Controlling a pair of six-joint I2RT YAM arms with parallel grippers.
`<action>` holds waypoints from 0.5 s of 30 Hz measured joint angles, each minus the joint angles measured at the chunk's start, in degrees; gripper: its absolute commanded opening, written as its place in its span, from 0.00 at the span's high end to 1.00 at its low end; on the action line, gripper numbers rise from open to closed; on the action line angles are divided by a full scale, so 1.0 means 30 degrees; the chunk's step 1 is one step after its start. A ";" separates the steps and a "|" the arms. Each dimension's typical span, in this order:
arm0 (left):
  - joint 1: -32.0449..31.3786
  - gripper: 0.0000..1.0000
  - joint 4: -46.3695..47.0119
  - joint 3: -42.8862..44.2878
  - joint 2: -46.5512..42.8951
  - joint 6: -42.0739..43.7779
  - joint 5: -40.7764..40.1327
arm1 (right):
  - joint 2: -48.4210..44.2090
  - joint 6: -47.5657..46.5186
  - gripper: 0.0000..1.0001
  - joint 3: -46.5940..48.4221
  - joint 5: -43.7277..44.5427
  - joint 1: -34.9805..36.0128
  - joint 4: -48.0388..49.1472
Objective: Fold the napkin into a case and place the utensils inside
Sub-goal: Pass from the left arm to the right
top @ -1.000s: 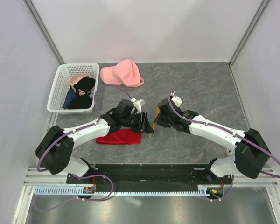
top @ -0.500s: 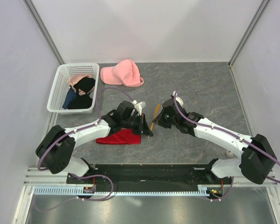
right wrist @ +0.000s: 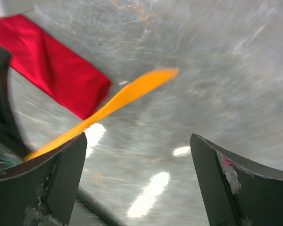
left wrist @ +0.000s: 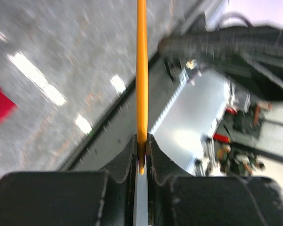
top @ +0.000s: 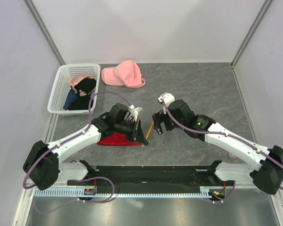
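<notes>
A thin orange utensil (top: 150, 131) hangs above the table between the two arms. My left gripper (top: 140, 133) is shut on its lower end; in the left wrist view the utensil (left wrist: 141, 70) rises straight out of the pinched jaws of that gripper (left wrist: 141, 149). My right gripper (top: 158, 126) stands open just right of the utensil and holds nothing. From the right wrist, the utensil (right wrist: 127, 96) crosses in front of the wide-open gripper (right wrist: 137, 141). The red napkin (top: 115, 140), folded into a narrow case, lies under the left arm; its end (right wrist: 52, 75) shows beside the utensil.
A white basket (top: 58, 88) with black, blue and pink garments stands at the back left. A pink cap (top: 123, 74) lies next to it. The black mounting rail (top: 151, 175) runs along the near edge.
The utensil passed from the right gripper to the left: the left closed on it, then the right opened. The left arm drew toward the napkin with it.
</notes>
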 measured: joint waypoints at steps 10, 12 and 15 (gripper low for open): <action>0.0000 0.98 -0.3912 -0.1100 -0.2994 0.0874 0.1443 | -0.3118 -1.4681 0.02 -0.1158 -0.0663 0.1647 -0.0787; 0.0000 0.98 -0.4408 -0.1202 -0.3330 0.1071 0.1530 | -0.3213 -1.7048 0.07 -0.1151 -0.1807 0.1712 -0.1027; 0.0000 0.98 -0.4889 -0.1275 -0.3424 0.1260 0.1916 | -0.2375 -2.0516 0.16 -0.0656 -0.3679 0.1902 -0.1865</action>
